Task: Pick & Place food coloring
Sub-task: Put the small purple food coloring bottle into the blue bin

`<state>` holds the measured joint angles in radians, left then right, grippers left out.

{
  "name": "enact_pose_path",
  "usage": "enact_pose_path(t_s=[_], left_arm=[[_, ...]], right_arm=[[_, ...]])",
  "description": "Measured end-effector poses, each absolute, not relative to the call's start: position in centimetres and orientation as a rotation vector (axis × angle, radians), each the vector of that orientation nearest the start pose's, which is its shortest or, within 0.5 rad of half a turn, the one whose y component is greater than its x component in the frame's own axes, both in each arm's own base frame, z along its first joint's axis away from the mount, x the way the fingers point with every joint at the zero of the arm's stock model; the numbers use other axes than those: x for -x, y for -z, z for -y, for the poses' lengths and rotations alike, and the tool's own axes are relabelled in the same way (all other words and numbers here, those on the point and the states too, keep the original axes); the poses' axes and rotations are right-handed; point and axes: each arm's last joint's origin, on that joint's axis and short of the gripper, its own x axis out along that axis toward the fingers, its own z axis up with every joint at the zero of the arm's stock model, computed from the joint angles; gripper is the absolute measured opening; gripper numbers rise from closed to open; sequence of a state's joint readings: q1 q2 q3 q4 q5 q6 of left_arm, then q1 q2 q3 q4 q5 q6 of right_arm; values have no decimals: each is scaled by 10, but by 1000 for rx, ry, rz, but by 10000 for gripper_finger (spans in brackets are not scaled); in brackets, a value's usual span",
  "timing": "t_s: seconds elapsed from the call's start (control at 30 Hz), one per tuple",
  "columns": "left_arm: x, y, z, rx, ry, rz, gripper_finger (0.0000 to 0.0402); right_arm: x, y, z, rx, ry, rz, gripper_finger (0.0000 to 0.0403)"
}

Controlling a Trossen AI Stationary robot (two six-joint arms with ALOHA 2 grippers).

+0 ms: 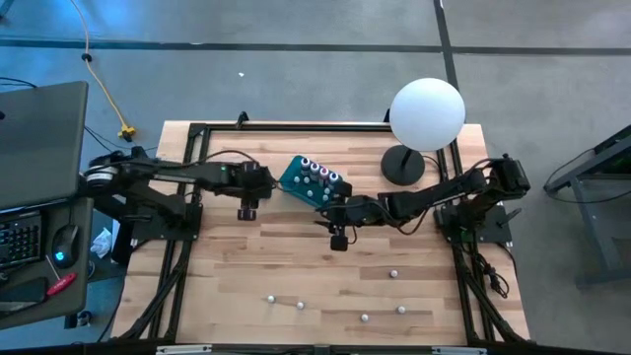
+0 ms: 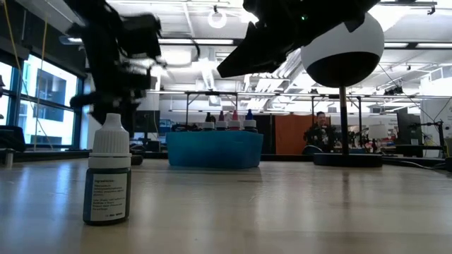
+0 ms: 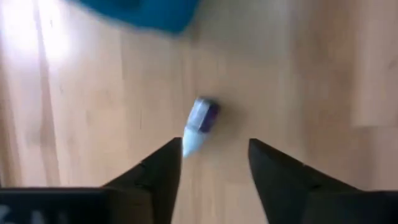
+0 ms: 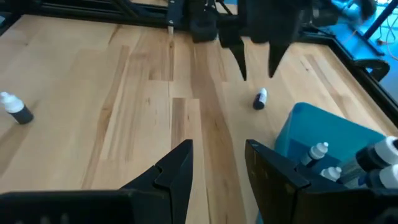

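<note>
Several bottles (image 1: 317, 176) stand in the teal box (image 1: 293, 175); five or so remain scattered nearer. Left gripper (image 3: 214, 163), spread and empty, hovers above one bottle (image 3: 201, 122); right gripper (image 4: 217, 158) open, empty.

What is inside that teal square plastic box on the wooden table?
The teal square plastic box holds several small white-capped dropper bottles standing upright. The right arm covers its near corner, so anything there is hidden, and the walls hide the bottles' lower bodies from the side.
</note>
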<state>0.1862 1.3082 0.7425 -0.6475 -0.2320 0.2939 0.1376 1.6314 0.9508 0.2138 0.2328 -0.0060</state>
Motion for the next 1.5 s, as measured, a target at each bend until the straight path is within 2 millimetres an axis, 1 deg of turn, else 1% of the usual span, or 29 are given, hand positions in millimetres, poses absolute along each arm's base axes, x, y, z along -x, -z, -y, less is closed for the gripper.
enact_pose_path(t_s=[0.07,0.13,0.27,0.43,0.63,0.7,0.77,0.93,1.07,1.13,1.33,1.43,1.5], left_arm=[[-222,-176,-57,-282,-227,-1327,204],[-225,-165,-68,-271,-249,-1374,216],[-229,-148,-85,-188,-224,-1401,220],[-230,-139,-95,-106,-162,-1404,220],[-230,-139,-95,-130,-121,-1397,218],[-230,-138,-95,-127,-116,-1396,207],[-230,-138,-94,-119,-106,-1393,188],[-230,-138,-93,-85,-98,-1393,111],[-233,-146,-94,-29,-116,-1414,46],[-235,-153,-94,3,-98,-1424,26],[-243,-186,-90,46,-71,-1465,28],[-248,-208,-82,43,-69,-1510,51],[-254,-223,-77,13,-88,-1505,61]], right_arm=[[-347,-216,-43,84,87,-460,139],[-347,-216,-45,86,84,-464,139],[-346,-215,-45,67,88,-472,139],[-345,-213,-44,75,93,-498,139],[-344,-210,-43,83,100,-534,139],[-343,-209,-43,83,100,-538,139],[-343,-209,-43,83,100,-540,139],[-343,-208,-43,85,100,-546,139],[-342,-207,-43,88,100,-565,139],[-342,-207,-43,89,100,-569,139],[-341,-206,-43,90,100,-576,139],[-341,-206,-43,91,100,-579,139],[-341,-206,-43,91,100,-580,139]])
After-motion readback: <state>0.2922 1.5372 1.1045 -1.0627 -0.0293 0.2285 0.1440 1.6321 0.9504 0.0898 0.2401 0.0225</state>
